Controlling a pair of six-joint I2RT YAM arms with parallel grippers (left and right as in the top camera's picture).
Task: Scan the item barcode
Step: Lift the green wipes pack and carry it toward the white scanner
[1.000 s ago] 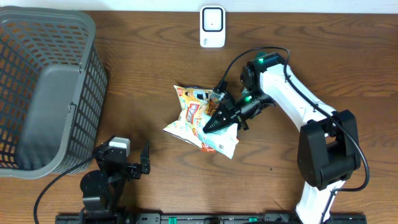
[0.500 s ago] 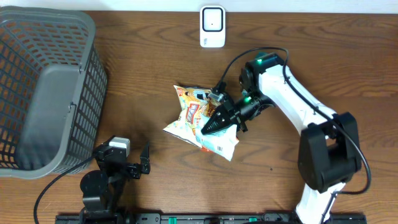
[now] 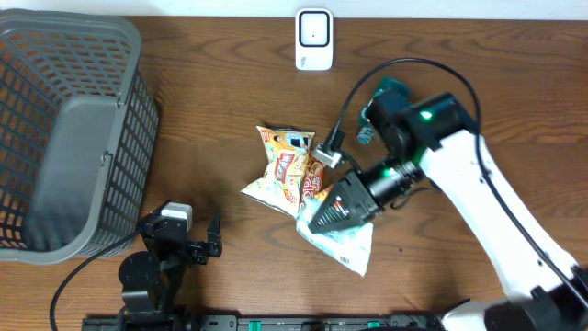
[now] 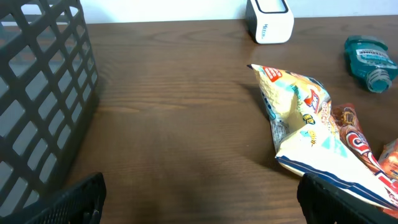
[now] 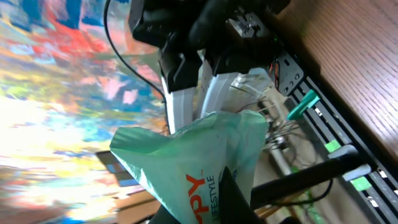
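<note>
Right gripper [image 3: 310, 222] clenches the pale bag [image 3: 355, 246] at 5 o'clock of the snack pile [image 3: 287, 170], probably to bring its barcode to the scanner [image 3: 313, 39] at 12; left gripper [image 4: 200, 203] idles released at 7.

Your right pincer [image 3: 310, 222] has swung toward the near edge of the table [image 3: 202, 110]. It has pulled the pale green packet [image 3: 350, 246] off the pile, and now holds it at the pile's lower right. Your right arm [image 3: 478, 175] has risen closer to the overhead camera. That has uncovered the teal bottle [image 3: 393, 91] it hid before.
</note>
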